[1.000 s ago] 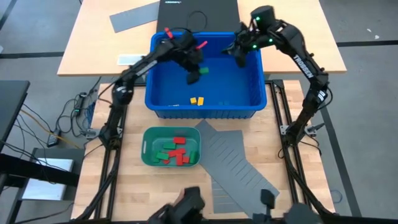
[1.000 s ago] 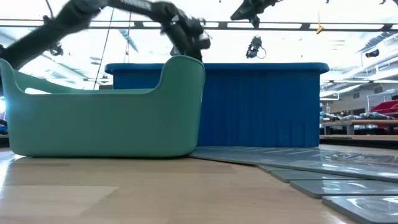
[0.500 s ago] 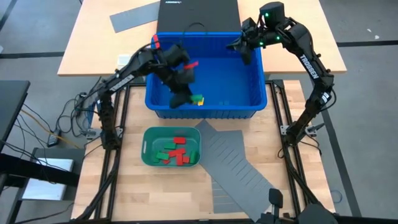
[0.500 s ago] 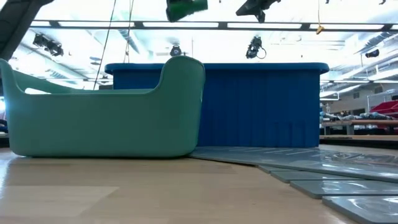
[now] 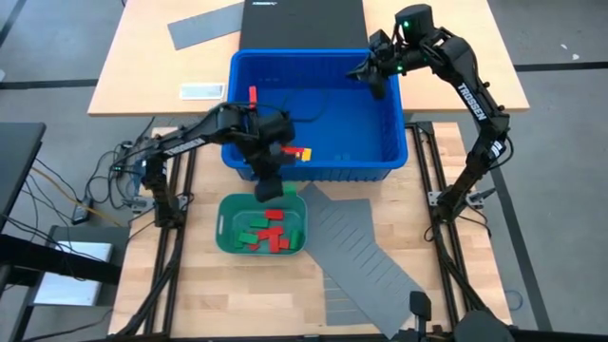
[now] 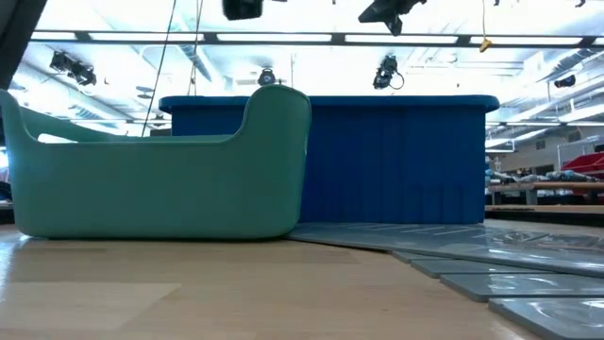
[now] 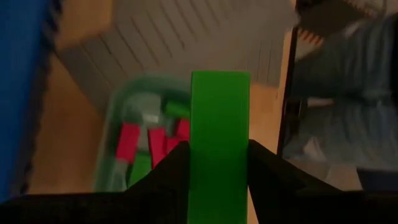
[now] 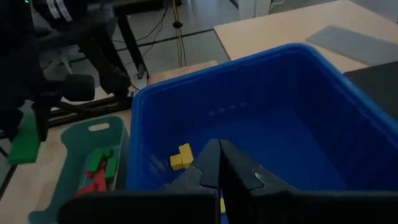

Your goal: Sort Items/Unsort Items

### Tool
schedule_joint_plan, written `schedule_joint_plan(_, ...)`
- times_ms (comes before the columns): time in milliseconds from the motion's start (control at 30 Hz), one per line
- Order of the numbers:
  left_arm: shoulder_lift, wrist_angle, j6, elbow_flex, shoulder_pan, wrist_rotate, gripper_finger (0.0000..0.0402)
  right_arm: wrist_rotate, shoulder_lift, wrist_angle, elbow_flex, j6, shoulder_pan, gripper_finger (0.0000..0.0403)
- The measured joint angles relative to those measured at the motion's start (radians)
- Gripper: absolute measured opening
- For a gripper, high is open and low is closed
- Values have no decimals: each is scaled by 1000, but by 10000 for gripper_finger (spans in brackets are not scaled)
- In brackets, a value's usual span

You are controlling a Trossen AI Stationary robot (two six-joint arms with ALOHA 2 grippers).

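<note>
A: Where is the green block (image 7: 219,143) in relation to the left gripper (image 5: 270,186)?

B: It sits between the two dark fingers (image 7: 166,177), which clamp its long sides. The block's long axis runs along the fingers and its free end juts out past the tips. In the high view the gripper hangs over the near rim of the blue bin (image 5: 399,142) and the far edge of the teal tray (image 5: 225,233), so the block is in the air above that seam.

A: What is in the tray?

B: From above, roughly four red blocks (image 5: 274,216) and three or four green ones (image 5: 249,237), lying flat and jumbled. They overlap, so the count is uncertain. A grey divider sheet (image 5: 356,256) lies just beside the tray on the table (image 5: 199,294).

A: And farther back, in the bin?

B: Two yellow blocks (image 5: 303,153) touch each other near the front wall, next to the left gripper. The red piece over the left part of the bin belongs to the left arm.

A: The right gripper (image 5: 372,78)?

B: It hovers over the bin's far right corner. Its fingers (image 8: 211,163) are pressed together with nothing between them. The right wrist view shows the yellow pair beyond the tips.

A: Anything beyond the bin?

B: One more grey sheet (image 5: 204,26) on the far table.
</note>
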Motion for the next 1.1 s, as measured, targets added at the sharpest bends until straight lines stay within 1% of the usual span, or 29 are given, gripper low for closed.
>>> schedule_joint_plan(100,-64,5,3,-142,-14,7,126,0,0,-30,0,-6,0,0)
schedule_joint_plan(267,-241,32,5,-489,-16,48,126,0,0,-79,0,-26,0,0)
schedule_joint_plan(300,-278,64,0,-558,-16,68,126,0,0,-87,0,-27,0,0)
schedule_joint_plan(400,-386,235,-50,-741,-16,104,126,0,0,-94,0,-27,0,0)
schedule_joint_plan(500,-462,390,-96,-883,-16,96,126,0,0,-95,0,-27,0,0)
schedule_joint_plan(600,-481,446,-111,-1010,-16,53,126,0,0,-94,0,-27,0,0)
schedule_joint_plan(700,-478,492,-106,-1120,-16,50,126,0,1,-93,0,-27,0,0)
schedule_joint_plan(867,-474,664,-99,-1270,-16,51,126,0,1,-92,0,-23,0,1)
schedule_joint_plan(1000,-474,750,-142,-1316,-16,58,127,0,1,-86,0,3,5,1)
schedule_joint_plan(1033,-473,754,-153,-1317,-15,75,132,0,1,-81,0,14,9,1)
schedule_joint_plan(1100,-473,756,-165,-1312,-15,109,165,3,1,-62,-1,46,22,1)
